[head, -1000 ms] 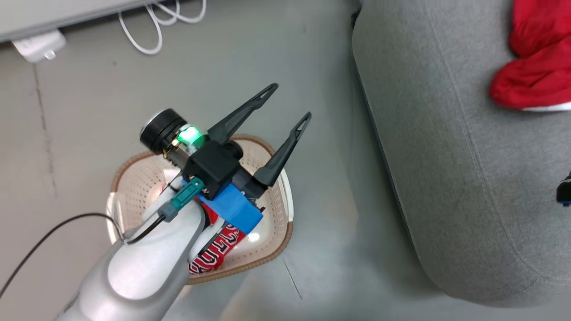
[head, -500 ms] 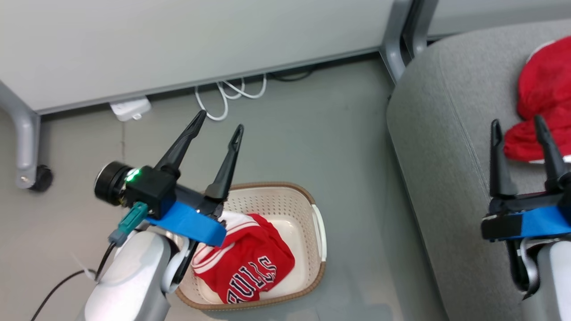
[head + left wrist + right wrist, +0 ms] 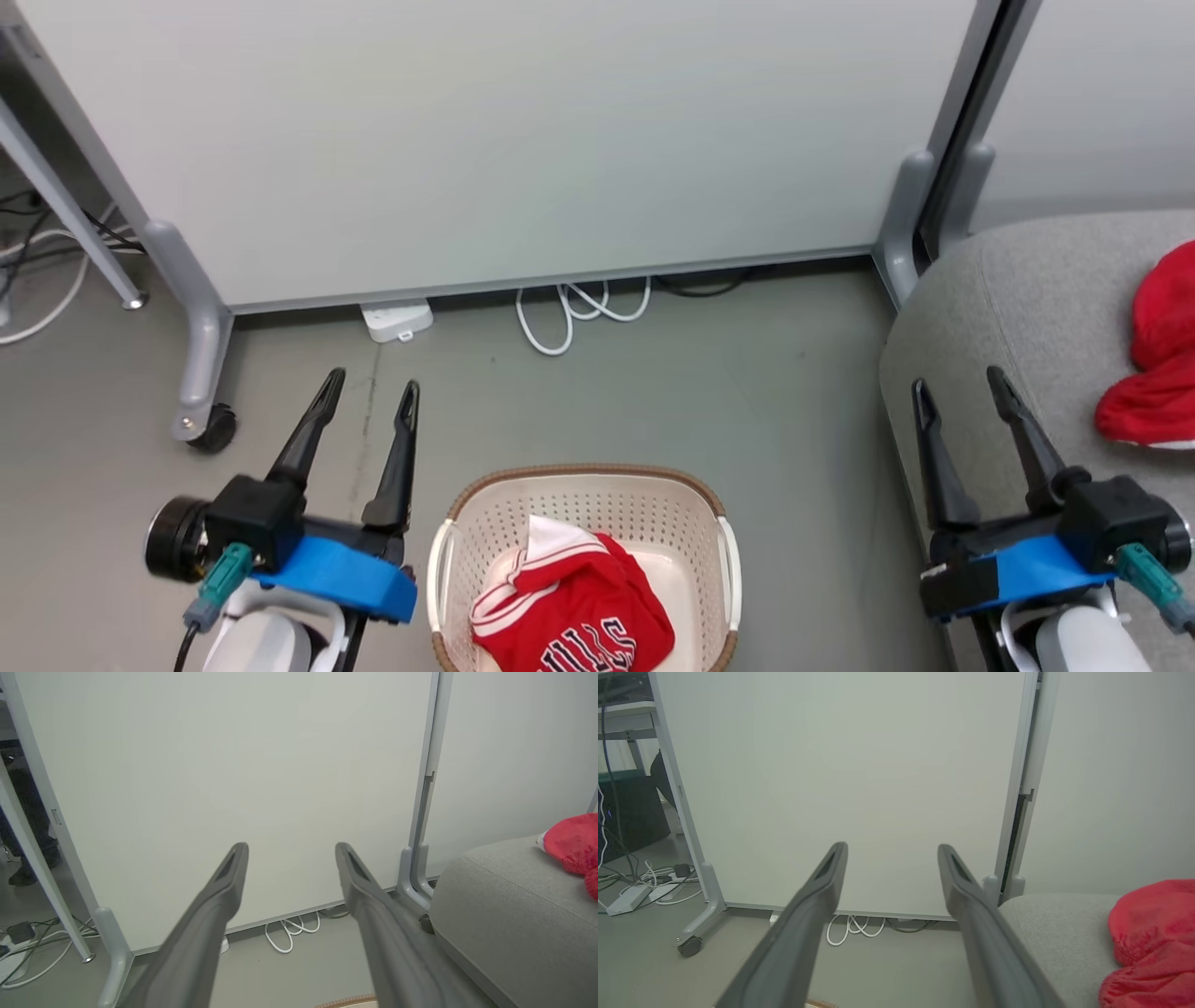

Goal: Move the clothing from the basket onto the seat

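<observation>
Nearest, the head view showed left pincer (image 3: 373,381) and right pincer (image 3: 957,378) spread apart, empty, either side of the basket (image 3: 583,469) holding a red garment (image 3: 579,621) lettered "ULLS"; farther off, the right wrist view showed plain red clothing (image 3: 1148,933) on the seat (image 3: 1055,933).

The basket (image 3: 644,509) is perforated cream plastic with a woven-look brown rim; the garment (image 3: 579,611) inside is soft red cloth; the seat (image 3: 1018,299) is matt grey woven fabric.
</observation>
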`<state>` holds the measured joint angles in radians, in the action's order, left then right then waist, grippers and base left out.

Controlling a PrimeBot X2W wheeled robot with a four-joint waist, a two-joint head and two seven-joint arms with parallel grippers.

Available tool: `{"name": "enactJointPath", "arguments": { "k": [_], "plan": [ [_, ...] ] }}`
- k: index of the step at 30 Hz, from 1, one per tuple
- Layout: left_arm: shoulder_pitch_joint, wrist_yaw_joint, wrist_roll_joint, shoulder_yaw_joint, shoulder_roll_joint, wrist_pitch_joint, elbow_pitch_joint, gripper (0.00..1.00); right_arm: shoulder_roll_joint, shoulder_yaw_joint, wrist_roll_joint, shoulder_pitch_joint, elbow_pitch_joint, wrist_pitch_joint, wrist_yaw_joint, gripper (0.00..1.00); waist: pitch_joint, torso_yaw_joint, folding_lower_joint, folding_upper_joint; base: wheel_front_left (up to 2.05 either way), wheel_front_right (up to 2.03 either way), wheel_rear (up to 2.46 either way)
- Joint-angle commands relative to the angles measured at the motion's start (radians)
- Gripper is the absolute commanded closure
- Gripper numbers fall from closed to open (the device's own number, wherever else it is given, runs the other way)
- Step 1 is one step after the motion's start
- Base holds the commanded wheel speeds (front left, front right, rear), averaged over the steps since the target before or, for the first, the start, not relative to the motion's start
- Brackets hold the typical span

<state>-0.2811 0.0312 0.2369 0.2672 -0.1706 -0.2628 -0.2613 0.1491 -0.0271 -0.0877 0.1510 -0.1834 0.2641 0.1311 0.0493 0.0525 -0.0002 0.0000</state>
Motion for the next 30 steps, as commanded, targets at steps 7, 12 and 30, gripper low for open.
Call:
{"name": "enactJointPath", "arguments": {
  "k": [7, 12, 30],
  "plan": [
    [0.096, 0.02, -0.037, -0.08, 0.025, -0.003, 0.016, 0.0, -0.032, 0.011, -0.017, -0.089, 0.004, 0.001, -0.001, 0.0, -0.049, 0.026, 0.0002, 0.0, 0.0, 0.0, 0.0],
    [0.143, 0.038, -0.061, -0.121, 0.045, -0.003, 0.024, 0.0, -0.047, 0.037, -0.017, -0.133, 0.001, 0.0, -0.001, 0.0, -0.061, 0.019, 0.0002, 0.0, 0.0, 0.0, 0.0],
    [0.19, 0.079, -0.109, -0.196, 0.09, -0.003, 0.013, 0.0, -0.068, 0.064, -0.014, -0.187, -0.003, 0.0, -0.001, 0.0, -0.078, 0.001, 0.0002, 0.0, 0.0, 0.0, 0.0]
  ]
}}
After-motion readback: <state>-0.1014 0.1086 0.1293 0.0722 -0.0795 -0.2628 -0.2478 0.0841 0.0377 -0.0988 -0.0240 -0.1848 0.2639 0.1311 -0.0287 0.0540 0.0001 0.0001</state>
